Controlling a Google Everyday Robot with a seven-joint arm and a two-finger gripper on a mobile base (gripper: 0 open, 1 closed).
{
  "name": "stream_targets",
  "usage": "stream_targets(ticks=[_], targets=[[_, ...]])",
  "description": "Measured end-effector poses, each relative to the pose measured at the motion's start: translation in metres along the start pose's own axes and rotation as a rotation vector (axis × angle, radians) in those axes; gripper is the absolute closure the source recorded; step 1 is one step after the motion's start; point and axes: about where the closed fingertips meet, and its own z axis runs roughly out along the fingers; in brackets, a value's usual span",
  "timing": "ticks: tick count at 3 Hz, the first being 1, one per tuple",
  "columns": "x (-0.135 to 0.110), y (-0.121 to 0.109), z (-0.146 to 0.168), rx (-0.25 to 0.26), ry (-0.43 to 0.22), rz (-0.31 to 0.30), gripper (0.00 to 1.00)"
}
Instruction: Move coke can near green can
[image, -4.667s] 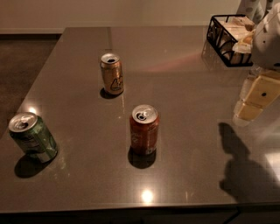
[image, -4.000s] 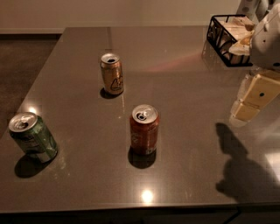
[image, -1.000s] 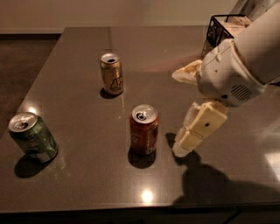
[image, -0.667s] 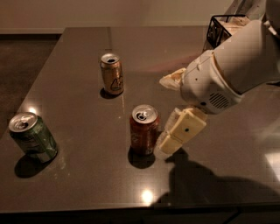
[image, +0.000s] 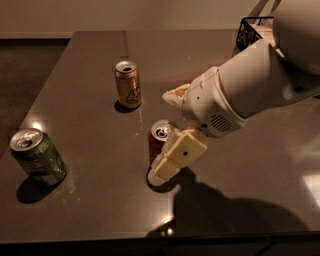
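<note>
Around the coke can (image: 155, 143) — gripper (image: 162, 134), fingers apart, straddling it | green can (image: 37, 156) well apart, left of it

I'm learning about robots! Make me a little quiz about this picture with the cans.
1. True or false: the green can stands apart from the coke can.
2. How many cans stand on the table?
3. Which can is the gripper at? A) gold can B) coke can C) green can

Key: 1 true; 2 three; 3 B, with its fingers open on either side of the can.
</note>
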Motion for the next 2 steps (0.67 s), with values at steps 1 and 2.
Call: stream_targets(ticks=[1,2], targets=[[0.007,-0.004,0.009,0.012,-0.011,0.004,0.0],[0.019,-0.008,0.015,0.014,-0.015,0.007,0.0]])
